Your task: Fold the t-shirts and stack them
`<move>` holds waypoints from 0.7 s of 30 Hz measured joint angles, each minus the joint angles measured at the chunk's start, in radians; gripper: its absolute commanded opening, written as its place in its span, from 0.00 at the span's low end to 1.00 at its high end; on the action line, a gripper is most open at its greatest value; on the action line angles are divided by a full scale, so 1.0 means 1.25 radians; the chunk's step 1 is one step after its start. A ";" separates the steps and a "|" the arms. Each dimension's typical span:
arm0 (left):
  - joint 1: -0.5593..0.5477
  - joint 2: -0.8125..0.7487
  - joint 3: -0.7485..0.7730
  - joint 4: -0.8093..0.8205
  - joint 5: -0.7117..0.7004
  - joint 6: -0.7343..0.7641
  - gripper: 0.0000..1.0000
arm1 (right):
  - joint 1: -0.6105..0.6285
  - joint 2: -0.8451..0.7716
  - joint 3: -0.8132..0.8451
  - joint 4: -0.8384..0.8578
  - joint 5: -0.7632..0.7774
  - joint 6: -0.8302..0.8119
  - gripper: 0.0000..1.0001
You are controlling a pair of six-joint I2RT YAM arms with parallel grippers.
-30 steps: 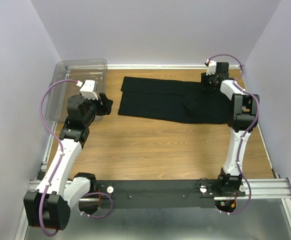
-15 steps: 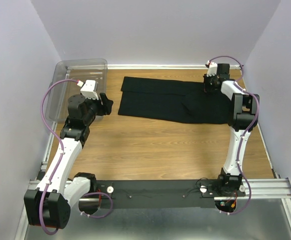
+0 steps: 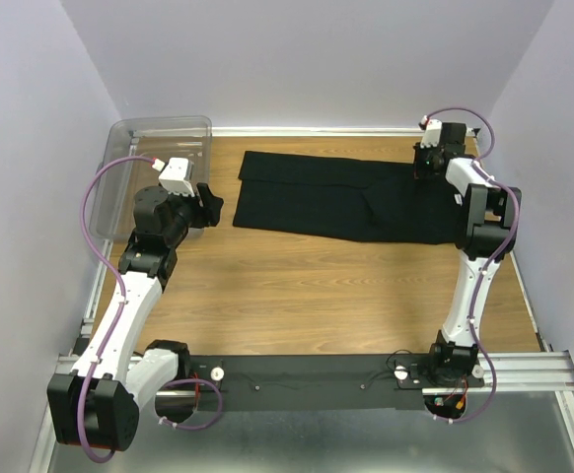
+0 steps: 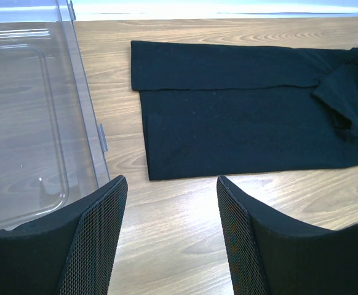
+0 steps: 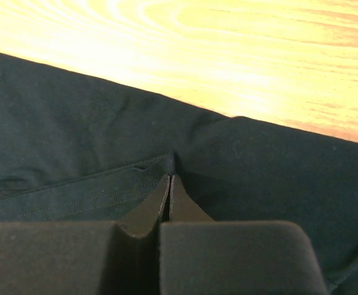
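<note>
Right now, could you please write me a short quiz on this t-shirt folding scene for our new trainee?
1. True or false: the left end effector grips the t-shirt.
2. Which one is shut on cloth? A: the left end effector. B: the right end effector.
3. Fill in: a clear ____ stands left of the t-shirt in the top view.
Key: 1 false, it stands open, holding nothing; 2 B; 3 bin.
</note>
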 measured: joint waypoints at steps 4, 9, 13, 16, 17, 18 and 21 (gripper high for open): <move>0.000 0.002 0.000 0.000 0.000 0.000 0.68 | -0.002 0.000 0.000 0.001 0.013 0.005 0.45; 0.000 0.019 0.000 0.000 0.000 0.000 0.68 | -0.001 -0.018 -0.010 0.005 0.017 0.009 0.53; 0.000 0.051 0.000 0.006 0.015 -0.002 0.68 | -0.001 -0.125 -0.089 0.012 -0.006 0.014 0.68; 0.000 0.107 0.000 0.017 0.046 -0.015 0.62 | -0.004 -0.255 -0.194 0.023 -0.112 -0.001 0.74; -0.001 0.131 0.001 0.018 0.056 -0.019 0.61 | -0.004 -0.303 -0.235 0.019 -0.155 -0.008 0.74; -0.003 0.152 0.002 0.016 0.060 -0.028 0.61 | -0.003 -0.351 -0.273 0.006 -0.208 -0.024 0.75; -0.031 0.201 0.002 0.012 0.060 -0.061 0.60 | 0.018 -0.468 -0.372 -0.028 -0.319 -0.081 0.75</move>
